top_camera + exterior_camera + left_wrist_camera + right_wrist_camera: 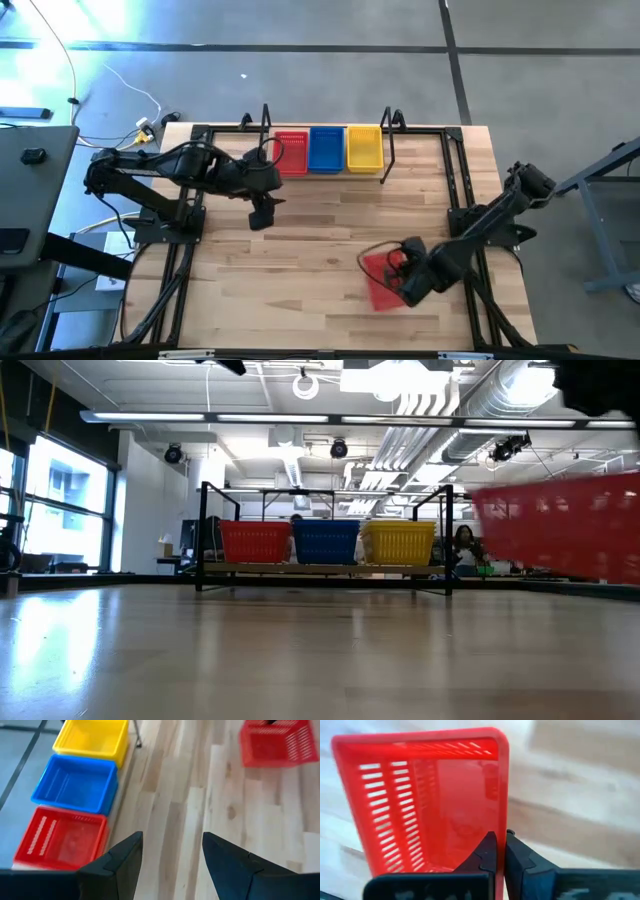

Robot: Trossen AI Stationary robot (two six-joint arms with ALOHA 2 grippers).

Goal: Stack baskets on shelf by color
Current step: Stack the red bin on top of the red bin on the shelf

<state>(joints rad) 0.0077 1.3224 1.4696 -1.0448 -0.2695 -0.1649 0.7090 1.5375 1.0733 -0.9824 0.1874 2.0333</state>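
The shelf (320,569) stands at the table's far edge with a red basket (291,152), a blue basket (327,149) and a yellow basket (364,148) side by side on its plank. My left gripper (262,215) hangs open and empty over the table just in front of the shelf's red basket (62,837). My right gripper (410,275) is at the near right, shut on another red basket (380,280), which also shows in the low view (565,525). My right gripper pinches one side wall (501,822) of the red basket at its rim, one finger inside the basket and one outside. The basket reaches away from the fingers. In the low view it is lifted clear of the table, slightly tilted.
Black wire posts (392,140) stand at the shelf's ends. Bare wooden tabletop (320,250) lies between the shelf and the near edge. A person sits in the room beyond the table (465,545).
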